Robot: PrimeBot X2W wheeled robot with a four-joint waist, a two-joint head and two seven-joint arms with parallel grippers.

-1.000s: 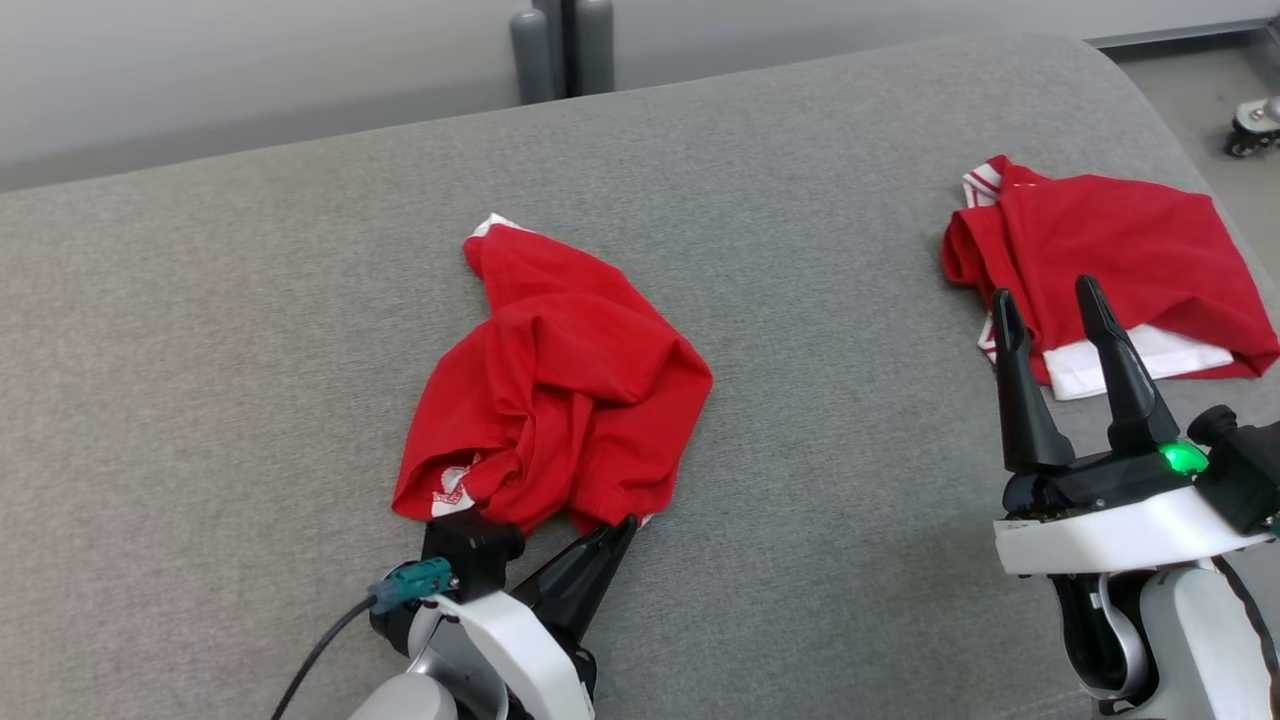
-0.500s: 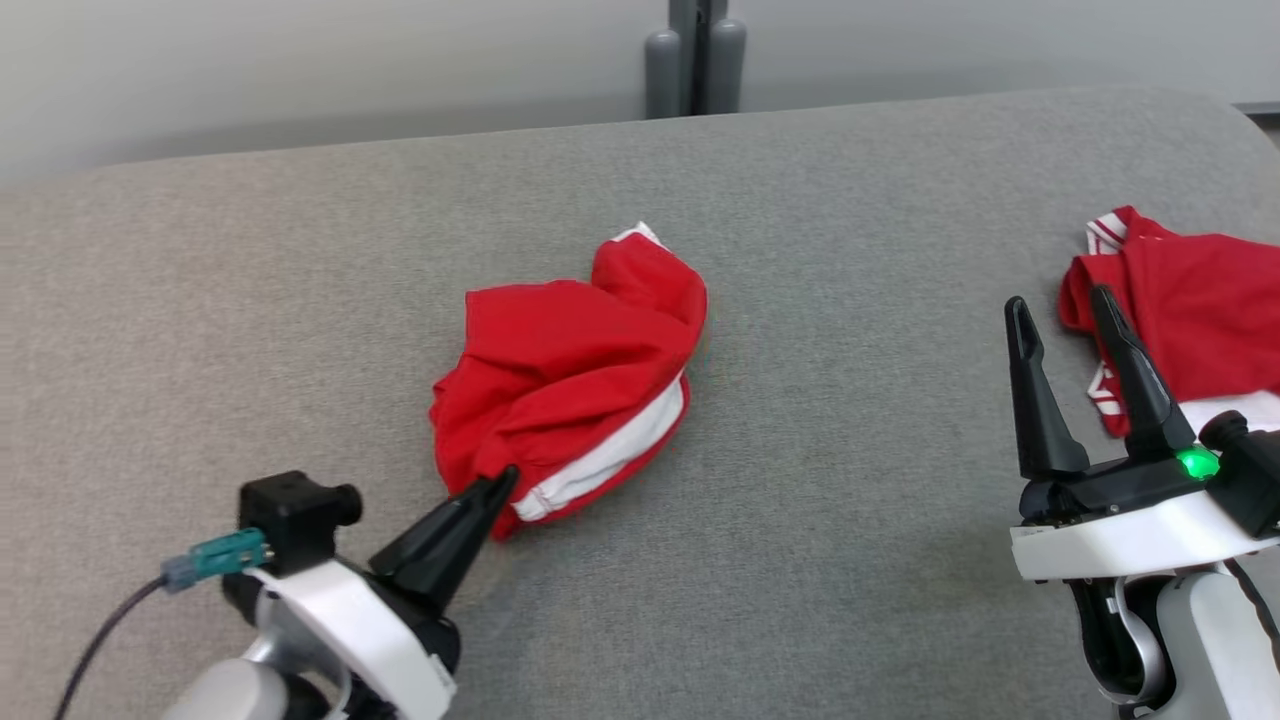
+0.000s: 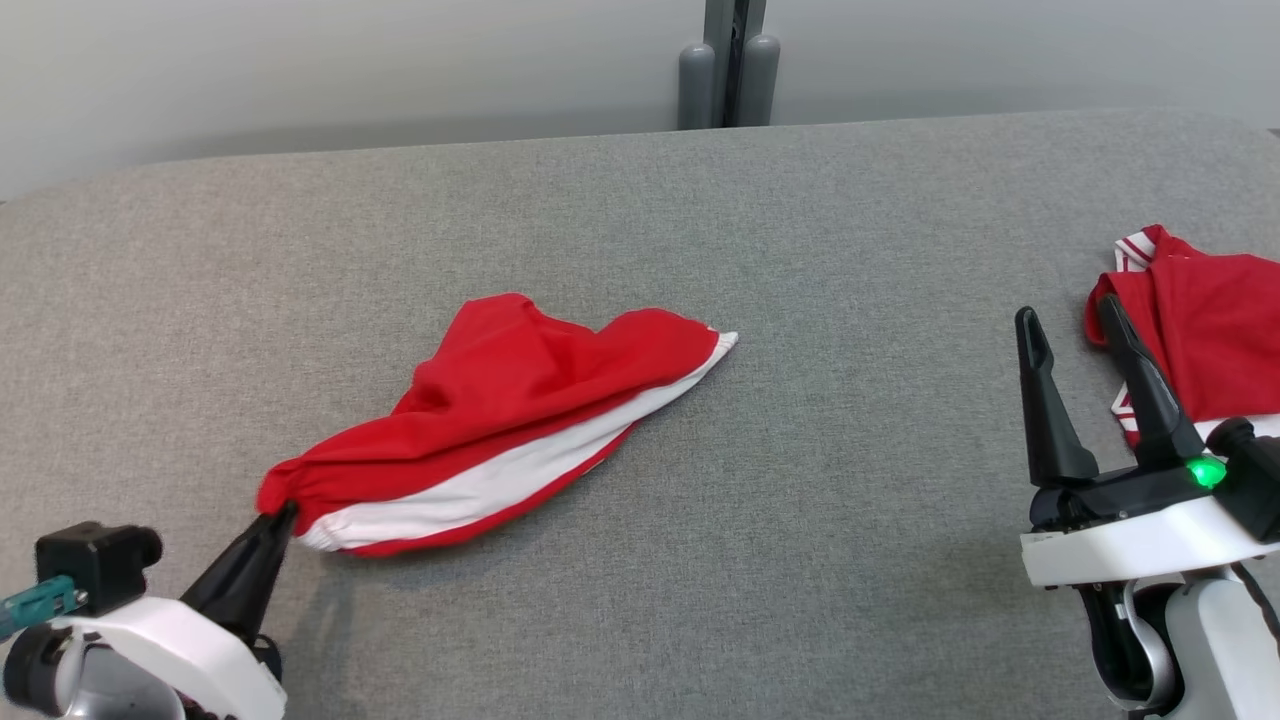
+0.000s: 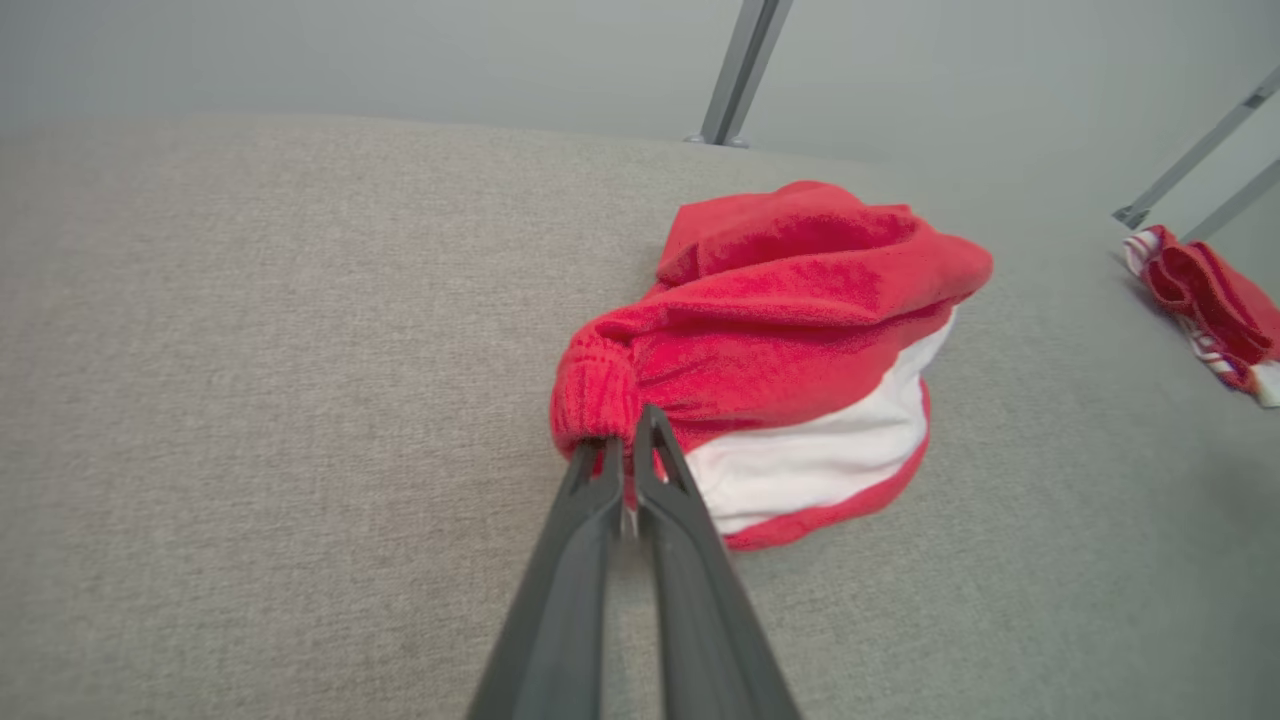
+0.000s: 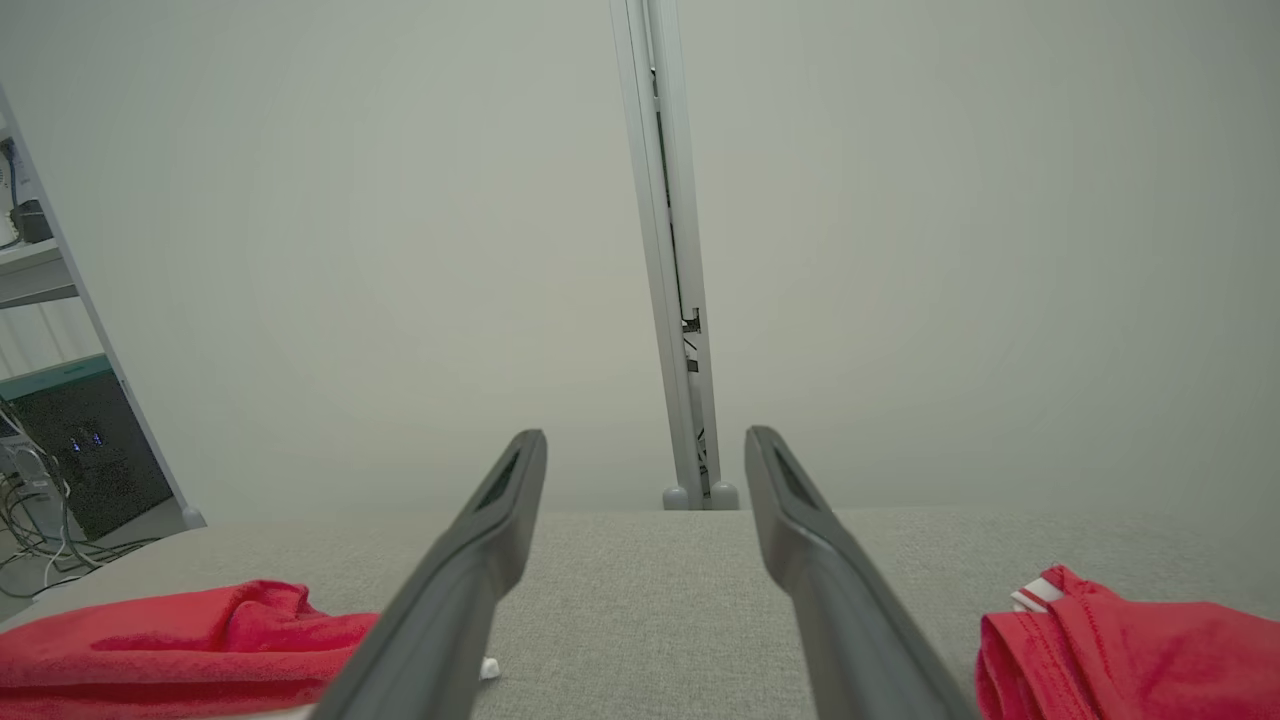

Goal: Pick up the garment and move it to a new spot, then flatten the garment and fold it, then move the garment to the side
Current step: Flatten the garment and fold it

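Crumpled red-and-white fabric garment (image 3: 500, 420), bunched corner clamped between the shut fingers of the left gripper (image 3: 283, 512); right gripper (image 3: 1066, 310), fingers spread apart, well to the garment's right.

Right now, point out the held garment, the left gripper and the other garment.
held garment (image 3: 500, 405), head view, red upper fold.
left gripper (image 3: 278, 518), head view, closed fingertips.
other garment (image 3: 1215, 330), head view, red middle.

Grey fabric-covered surface (image 3: 800, 220), plain pale wall (image 3: 300, 70), grey upright post (image 3: 733, 50), shelving (image 5: 40, 270) at one side
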